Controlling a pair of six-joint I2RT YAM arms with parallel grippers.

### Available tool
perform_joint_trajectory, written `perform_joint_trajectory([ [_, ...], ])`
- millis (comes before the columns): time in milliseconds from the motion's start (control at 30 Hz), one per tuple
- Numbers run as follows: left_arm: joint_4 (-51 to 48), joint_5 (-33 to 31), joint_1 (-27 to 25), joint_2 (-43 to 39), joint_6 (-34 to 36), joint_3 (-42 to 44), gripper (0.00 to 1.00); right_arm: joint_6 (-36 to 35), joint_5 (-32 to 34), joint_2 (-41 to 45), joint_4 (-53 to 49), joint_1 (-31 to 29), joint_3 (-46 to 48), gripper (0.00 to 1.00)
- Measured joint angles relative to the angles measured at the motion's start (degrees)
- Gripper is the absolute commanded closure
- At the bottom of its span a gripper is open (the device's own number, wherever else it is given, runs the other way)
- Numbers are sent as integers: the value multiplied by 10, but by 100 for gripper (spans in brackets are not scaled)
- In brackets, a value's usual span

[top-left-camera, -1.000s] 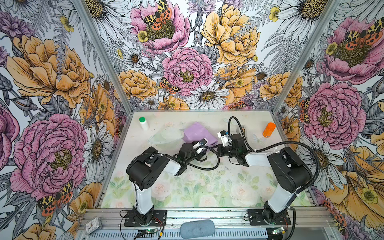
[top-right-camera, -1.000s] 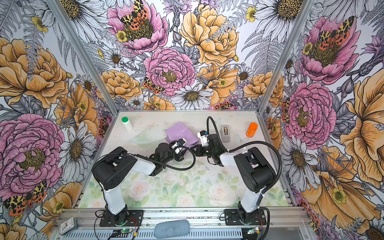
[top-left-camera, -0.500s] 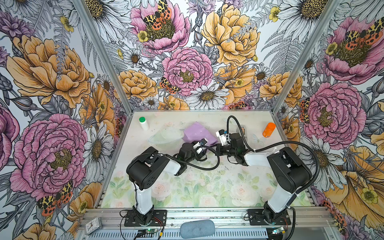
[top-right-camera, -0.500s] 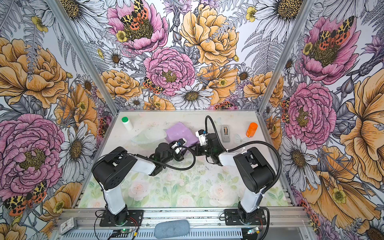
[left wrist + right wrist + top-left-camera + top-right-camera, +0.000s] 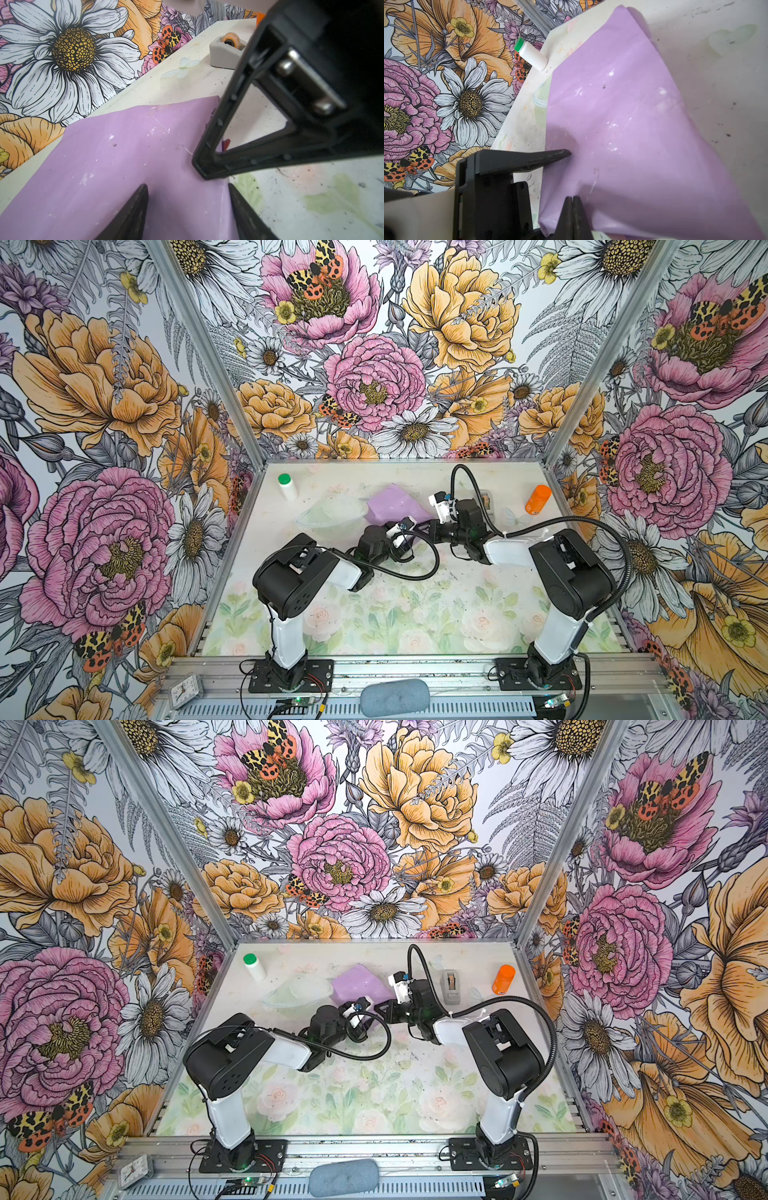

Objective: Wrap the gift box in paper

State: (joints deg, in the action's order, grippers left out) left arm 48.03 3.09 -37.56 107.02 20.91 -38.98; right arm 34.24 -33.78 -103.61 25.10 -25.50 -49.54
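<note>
Covering most of the gift box, the lilac paper [image 5: 395, 506] lies humped mid-table [image 5: 415, 614], between both arms. The left gripper [image 5: 187, 199], jaws partly spread, straddles its near fold; the right gripper [image 5: 572, 202], closed, presses the sheet's edge opposite. A grey tape dispenser [image 5: 450, 982] stands nearby behind the right arm, clear.

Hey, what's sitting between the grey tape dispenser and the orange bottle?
Nothing. Only bare table separates the tape dispenser from the orange bottle, as a top view shows.
</note>
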Motion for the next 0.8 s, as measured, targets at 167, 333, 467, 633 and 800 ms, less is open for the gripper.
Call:
perform_joint_trajectory([
  [167,0,0,0,0,0,0,41,0,13,-16,-6,0,-14,100],
  [333,0,0,0,0,0,0,41,-1,25,-19,-13,0,-21,100],
  [467,0,0,0,0,0,0,41,-7,34,-6,-32,0,-20,93],
  [633,0,0,0,0,0,0,41,-24,47,55,-74,3,-8,87],
  [800,0,0,0,0,0,0,41,-35,51,96,-82,4,0,91],
])
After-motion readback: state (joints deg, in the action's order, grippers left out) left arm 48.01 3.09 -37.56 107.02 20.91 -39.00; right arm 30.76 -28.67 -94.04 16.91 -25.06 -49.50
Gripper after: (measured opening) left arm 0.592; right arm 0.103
